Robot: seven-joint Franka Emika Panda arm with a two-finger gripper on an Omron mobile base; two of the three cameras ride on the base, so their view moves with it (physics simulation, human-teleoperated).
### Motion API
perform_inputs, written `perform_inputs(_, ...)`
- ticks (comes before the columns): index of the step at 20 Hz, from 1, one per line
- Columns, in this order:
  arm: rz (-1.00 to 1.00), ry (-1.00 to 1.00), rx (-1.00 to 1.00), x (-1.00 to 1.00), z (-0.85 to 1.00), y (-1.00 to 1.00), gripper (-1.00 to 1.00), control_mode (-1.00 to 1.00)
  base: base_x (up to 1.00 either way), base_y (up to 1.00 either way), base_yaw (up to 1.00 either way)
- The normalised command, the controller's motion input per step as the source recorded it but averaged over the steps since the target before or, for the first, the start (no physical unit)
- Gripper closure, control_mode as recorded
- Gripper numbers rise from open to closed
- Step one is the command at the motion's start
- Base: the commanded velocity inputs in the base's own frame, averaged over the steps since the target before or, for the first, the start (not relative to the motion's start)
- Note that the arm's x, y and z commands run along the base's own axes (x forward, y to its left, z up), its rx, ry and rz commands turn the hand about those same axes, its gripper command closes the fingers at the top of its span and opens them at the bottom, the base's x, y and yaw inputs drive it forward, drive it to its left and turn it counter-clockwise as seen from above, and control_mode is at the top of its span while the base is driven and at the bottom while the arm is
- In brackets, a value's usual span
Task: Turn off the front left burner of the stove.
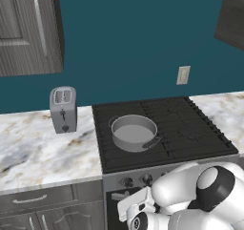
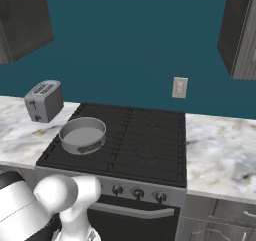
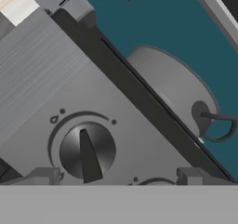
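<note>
claw [image 3: 116, 174]: jaws spread wide, empty; fingertips straddle the knob, not touching it as far as visible.
knob [image 3: 87, 151]: ahead of claw but off-centre, on grey steel front panel [image 3: 139, 139]; leftmost of the row on the stove front, seen from the left base view [image 1: 127, 181].
knob pointer: long axis of the ridge runs roughly along hand-view vertical, wide end toward claw. Hand view is rolled, so real-world direction unclear; off position not judgeable from the tick marks.
progress: approach still under way, knob left of the middle between the fingertips. Grasp not yet made, turn not yet made. Left: line up on knob, close on ridge, rotate to off, release.
stove [image 2: 145, 135]: black grated cooktop set into marble surface [image 1: 38, 143], long side running left-right along the wall.
front left burner [image 1: 119, 155]: front-left quarter of the grate, just behind the knob row; no flame discernible.
pot [image 1: 134, 132]: grey, sits upright over front left burner, handle toward stove centre.
toaster [image 1: 63, 109]: on the surface left of stove, well apart.
</note>
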Motion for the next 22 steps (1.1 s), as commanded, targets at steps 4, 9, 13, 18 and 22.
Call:
perform_inputs(4, 0.00, 0.00, 0.00, 0.42, 0.02, -0.03, -1.00, -1.00, 0.00, 0.00, 0.00)
perform_inputs(9, 0.00, 0.00, 0.00, 0.45, 0.21, 0.00, -1.00, -1.00, 0.00, 0.00, 0.00)
perform_inputs(13, 0.00, 0.00, 0.00, 0.24, 0.12, -0.07, -1.00, -1.00, 0.00, 0.00, 0.00)
perform_inputs(18, 0.00, 0.00, 0.00, 0.12, 0.03, -0.14, -1.00, -1.00, 0.00, 0.00, 0.00)
perform_inputs(22, 0.00, 0.00, 0.00, 0.16, 0.31, -0.26, -1.00, -1.00, 0.00, 0.00, 0.00)
